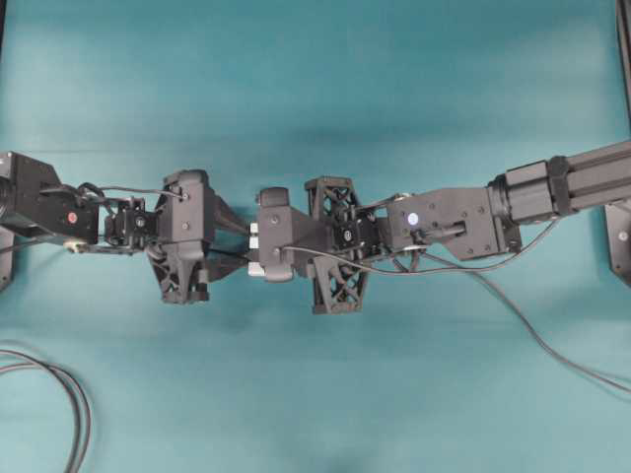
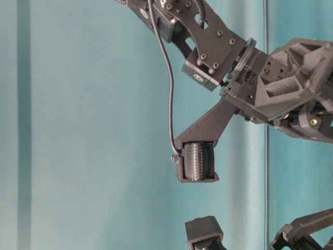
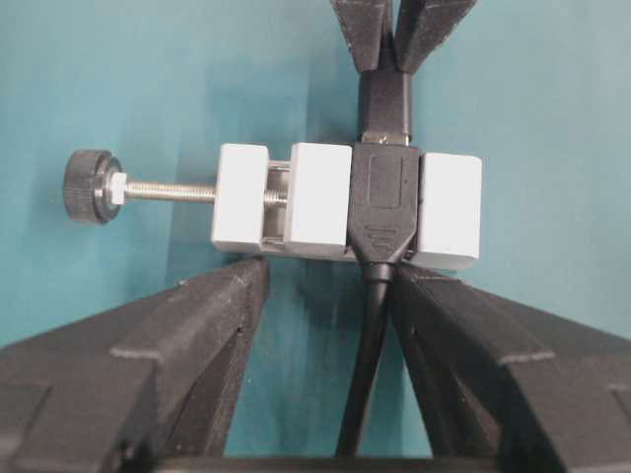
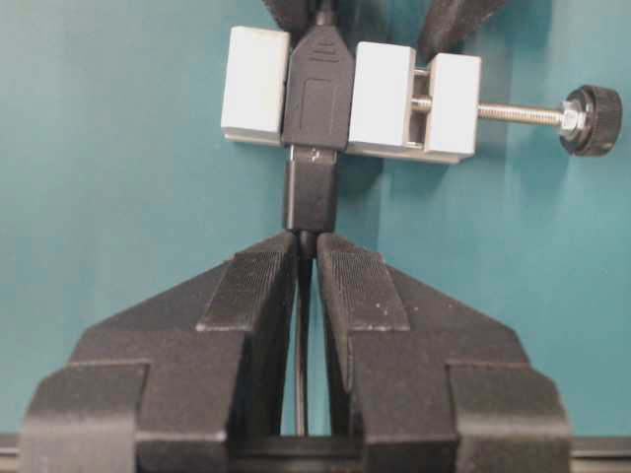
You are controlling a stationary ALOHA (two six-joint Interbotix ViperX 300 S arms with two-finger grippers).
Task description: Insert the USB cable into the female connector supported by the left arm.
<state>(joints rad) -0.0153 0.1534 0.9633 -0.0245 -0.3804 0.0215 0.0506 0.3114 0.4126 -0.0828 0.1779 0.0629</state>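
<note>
The female connector [image 3: 320, 202] is a white block with a black band, a metal screw and a dark knob [image 3: 87, 185]. My left gripper [image 3: 330, 271] is shut on its near edge, fingers spread wide, and its black cable [image 3: 370, 355] runs back between them. My right gripper [image 4: 308, 241] is shut on the USB cable just behind its dark plug [image 4: 311, 197]. The plug meets the block's [image 4: 385, 94] black socket, with a sliver of metal tip showing. In the overhead view both grippers meet at the block [image 1: 254, 252], above the table.
Looping black cables [image 1: 69, 394] lie at the overhead view's lower left. A thin cable [image 1: 552, 345] trails off to the right under the right arm. A black stand [image 1: 621, 241] is at the right edge. The table is teal.
</note>
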